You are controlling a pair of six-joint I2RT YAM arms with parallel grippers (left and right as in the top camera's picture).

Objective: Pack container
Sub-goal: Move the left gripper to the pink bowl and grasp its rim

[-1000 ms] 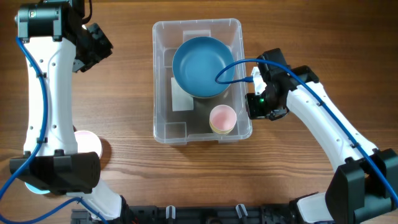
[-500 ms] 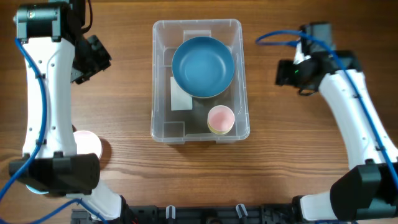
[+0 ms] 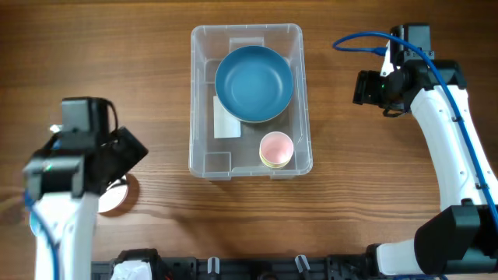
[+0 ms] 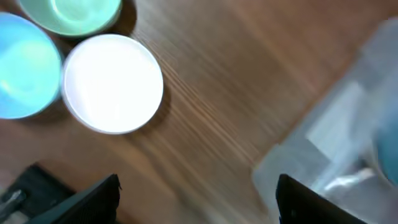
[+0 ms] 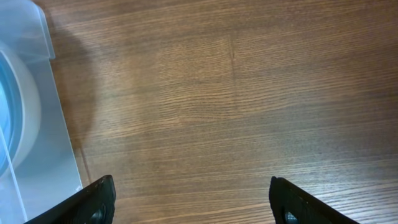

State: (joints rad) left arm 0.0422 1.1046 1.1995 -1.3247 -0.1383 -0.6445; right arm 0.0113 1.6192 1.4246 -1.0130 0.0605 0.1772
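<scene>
light-blue bowl [image 4: 22, 71] edge-cropped, container [image 4: 336, 127] motion-blurred

The wooden table [image 3: 156, 47] carries the clear container [image 3: 204, 159] at its middle; well to the left sit a white bowl [image 4: 112, 84], a green bowl [image 4: 71, 12] and a pale blue bowl [image 4: 22, 74], close together.

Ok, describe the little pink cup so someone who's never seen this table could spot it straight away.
A big clear plastic bin sits in the middle of the table. Inside, the pink cup stands in the corner nearest the robot, on its right, next to the large blue bowl. It is the bin's only small, pink thing; the bowl is far wider.
</scene>
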